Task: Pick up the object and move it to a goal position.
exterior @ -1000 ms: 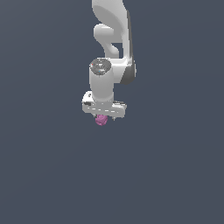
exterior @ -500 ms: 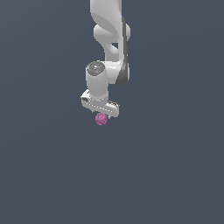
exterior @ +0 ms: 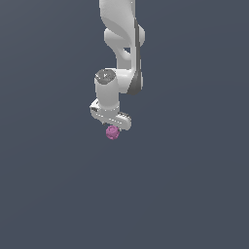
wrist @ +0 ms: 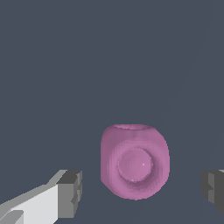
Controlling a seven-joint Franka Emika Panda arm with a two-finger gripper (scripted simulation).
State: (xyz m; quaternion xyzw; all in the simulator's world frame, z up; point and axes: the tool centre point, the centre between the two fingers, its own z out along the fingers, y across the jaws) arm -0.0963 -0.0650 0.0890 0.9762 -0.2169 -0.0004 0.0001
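The object, a small magenta-pink lumpy ball (exterior: 112, 132), sits just under my white gripper (exterior: 113, 129) in the exterior view. In the wrist view the ball (wrist: 134, 162) lies between my two fingers, with one dark pad (wrist: 71, 192) on one side and the other pad (wrist: 213, 186) at the frame's edge. There is a visible gap between the ball and each pad. The gripper is open and stands around the ball without touching it. In the exterior view the fingertips are hidden behind the hand and the ball.
A plain dark grey surface (exterior: 194, 194) fills both views. The white arm (exterior: 124, 44) comes down from the top of the exterior view. No other object shows.
The arm's upper links have barely moved and the hand has shifted slightly. The ball has stayed in about the same place and shows more fully below the hand.
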